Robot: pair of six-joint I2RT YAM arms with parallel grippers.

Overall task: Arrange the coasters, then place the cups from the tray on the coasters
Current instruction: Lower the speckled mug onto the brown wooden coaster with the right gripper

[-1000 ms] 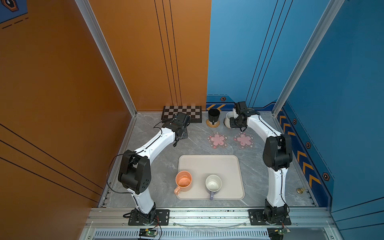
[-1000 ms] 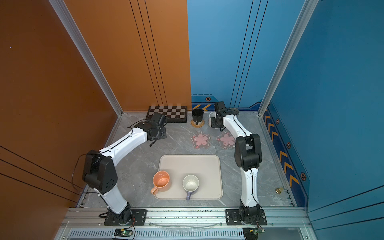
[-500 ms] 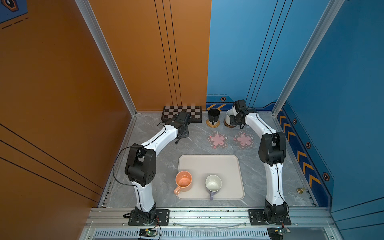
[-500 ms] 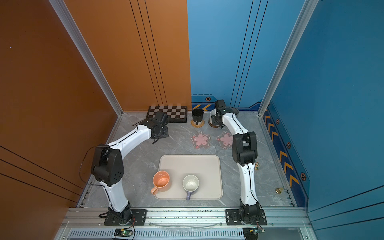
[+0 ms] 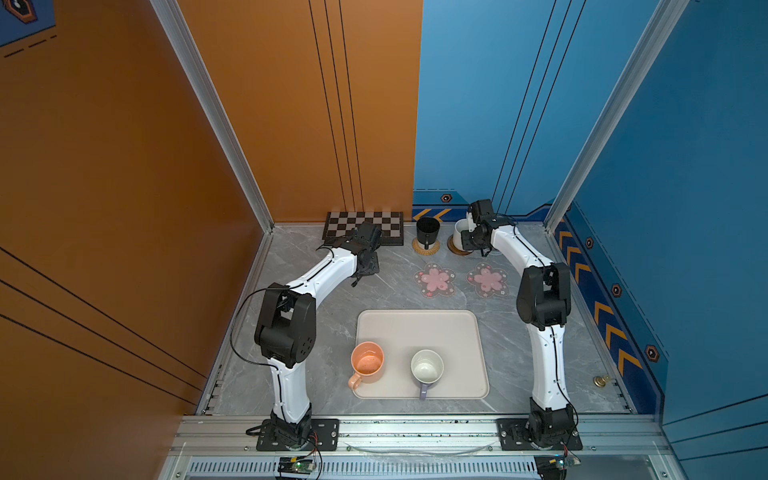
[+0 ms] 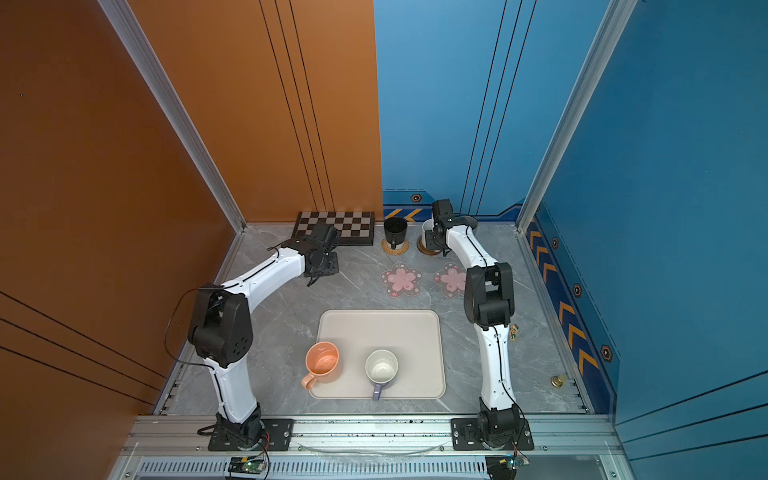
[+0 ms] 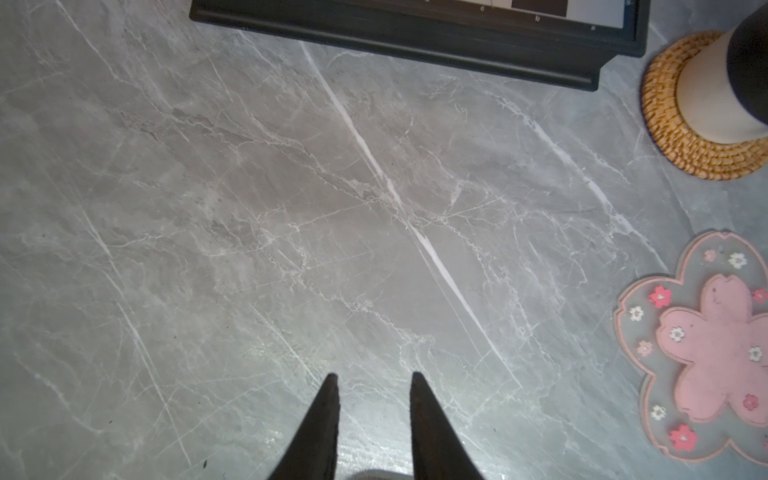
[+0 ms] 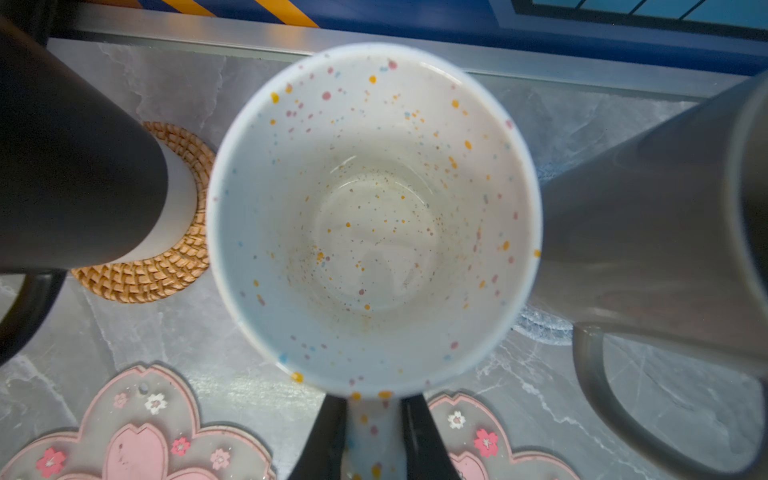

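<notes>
Since a second ago the left arm (image 5: 316, 278) has pulled its big elbow in toward the tray (image 5: 419, 328) and now reaches lower. The right arm (image 5: 519, 253) has tucked its elbow in a bit too, moving the white speckled cup back a little, and the other cups have all stayed put. The left arm bends up and reaches past the tray's far left corner. Its left claw (image 7: 373, 375) points down over the bare table (image 7: 249, 208), fingers a small way apart with nothing between them. The right arm arches past the tray's far right corner, and its right claw (image 8: 374, 400) is pinched on the handle of the white speckled cup (image 8: 374, 216). That cup stands on the dark wooden coaster (image 5: 453, 249), well behind the tray. Beside it the black cup (image 5: 427, 230) sits on the rattan coaster (image 7: 669, 137), and the grey cup (image 8: 644, 228) stands on its other side. One pink flower coaster (image 5: 435, 279) and a second pink flower coaster (image 5: 487, 278) lie bare just behind the tray. By the tray's near edge stand the peach cup (image 5: 367, 361) and the lavender cup (image 5: 427, 365) — both upright.
</notes>
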